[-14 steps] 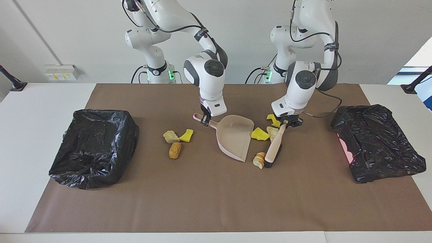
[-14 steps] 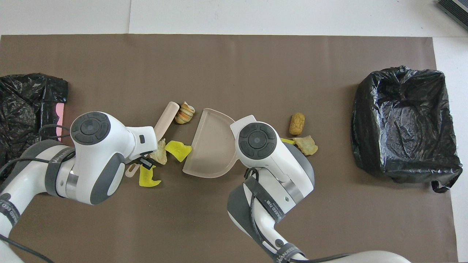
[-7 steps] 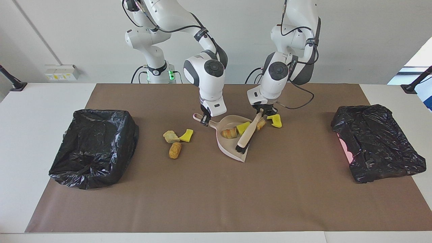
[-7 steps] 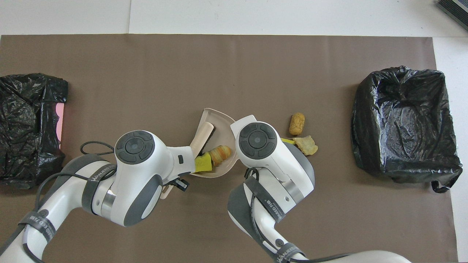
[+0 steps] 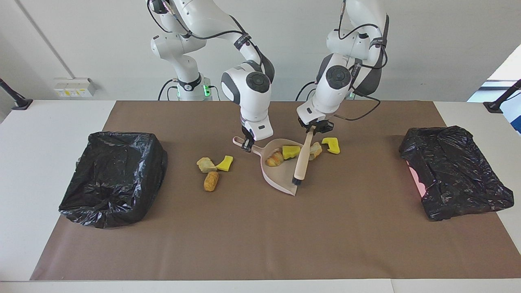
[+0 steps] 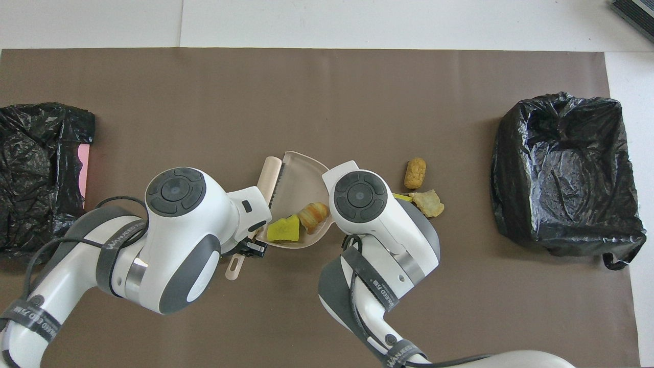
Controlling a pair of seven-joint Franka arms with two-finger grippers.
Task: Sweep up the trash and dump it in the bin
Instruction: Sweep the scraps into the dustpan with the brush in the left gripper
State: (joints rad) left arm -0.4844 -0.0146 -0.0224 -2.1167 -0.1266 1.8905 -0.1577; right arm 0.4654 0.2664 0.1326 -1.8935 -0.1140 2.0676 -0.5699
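Read the clock as lying flat on the table, twelve pointing away from the robots.

The pan (image 5: 281, 173) lies mid-table with its mouth facing about nine o'clock. The right gripper (image 5: 247, 145) has its fingers clamped on the pan's handle at the three o'clock end. Two scraps already lie inside, a bread lump (image 5: 274, 158) and a yellow sponge (image 5: 291, 151).

The left gripper (image 5: 314, 129) is clamped on the brush (image 5: 303, 156) near the end of its handle. The brush's long axis runs from seven o'clock at the grip to one o'clock at the bristles, nearly along the pan's lip. The bristle end hangs at the lip's twelve o'clock corner.

The next sweep likely turns on two scraps outside the mouth. A beige chunk (image 5: 315, 149) lies just beside the brush handle on its nine o'clock side. A second sponge (image 5: 331, 145) lies a little further toward nine. Both lie at about seven to eight o'clock from the bristles, close under the left gripper. The brush probably has to come round to their nine o'clock side, then push toward three.

Three more scraps (image 5: 211, 169) lie at the pan's three o'clock, at its closed back. The bin (image 5: 114, 179) stands further out at three o'clock, and a black bag (image 5: 456, 179) at nine.
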